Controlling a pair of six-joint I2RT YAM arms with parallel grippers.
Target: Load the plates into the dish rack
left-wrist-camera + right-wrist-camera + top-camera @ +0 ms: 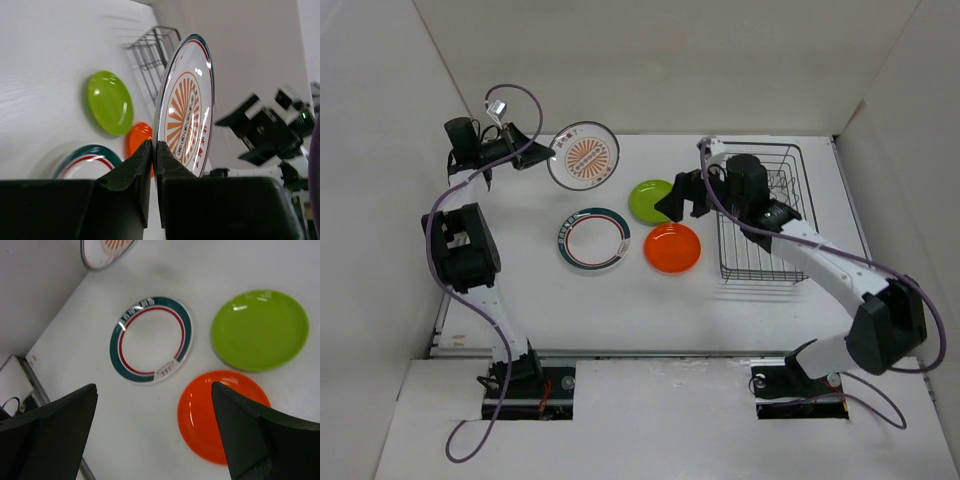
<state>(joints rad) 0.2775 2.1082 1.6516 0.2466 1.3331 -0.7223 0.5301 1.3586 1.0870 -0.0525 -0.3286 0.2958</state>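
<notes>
Left pincer [154, 150] grips small plate [186, 105], raised far-left. Right pincer [155, 390] released. Rack [760, 262] holds none. Green plate [651, 200], orange plate [672, 247], rimmed plate [594, 239] left on counter [620, 310].

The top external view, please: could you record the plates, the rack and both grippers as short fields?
small white plate with orange centre pattern: off the table, pinched at its rim by left gripper
larger white plate with dark green-and-red rim: flat on table
plain lime green plate: flat on table
plain orange plate: flat on table, nearest the rack
dark grey wire dish rack: right side, no plate visible in it
right gripper: open, empty, above the plates lying flat
</notes>
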